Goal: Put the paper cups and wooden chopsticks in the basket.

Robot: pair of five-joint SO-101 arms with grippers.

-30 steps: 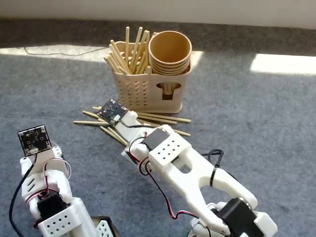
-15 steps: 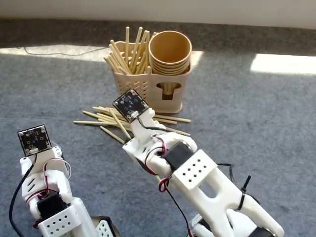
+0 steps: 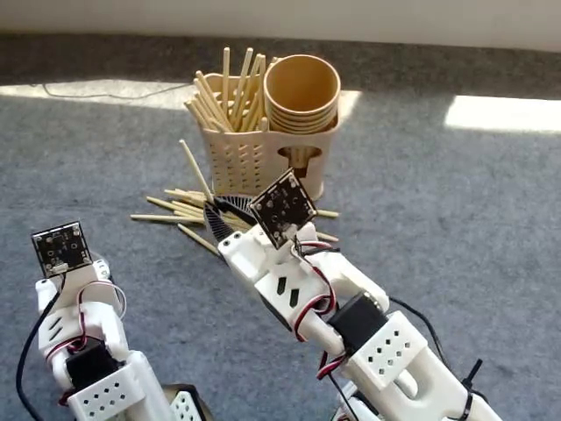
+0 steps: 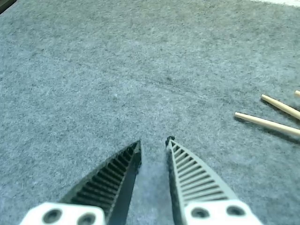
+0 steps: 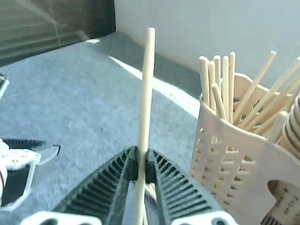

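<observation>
A cream perforated basket [image 3: 254, 162] stands at the back of the carpet with several chopsticks [image 3: 223, 96] in one side and a stack of paper cups [image 3: 301, 92] in the other. More chopsticks [image 3: 180, 210] lie on the carpet in front of it. My right gripper [image 3: 217, 219] hovers over that pile, shut on one chopstick [image 3: 195, 168] that points up beside the basket [image 5: 243, 154]; in the right wrist view the stick [image 5: 146, 84] rises between the closed fingers [image 5: 140, 164]. My left gripper [image 4: 153, 144] hangs open over bare carpet, near two loose chopsticks [image 4: 267, 122].
Grey carpet [image 3: 456, 202] covers the whole area, with sunlit patches at the back. The left arm's base [image 3: 83, 333] stands at the front left. A thin cable [image 3: 79, 90] lies on the carpet behind the basket.
The right arm has lifted off the floor pile and swung toward the basket, raising one chopstick until it points upward. The left arm has stayed still.
</observation>
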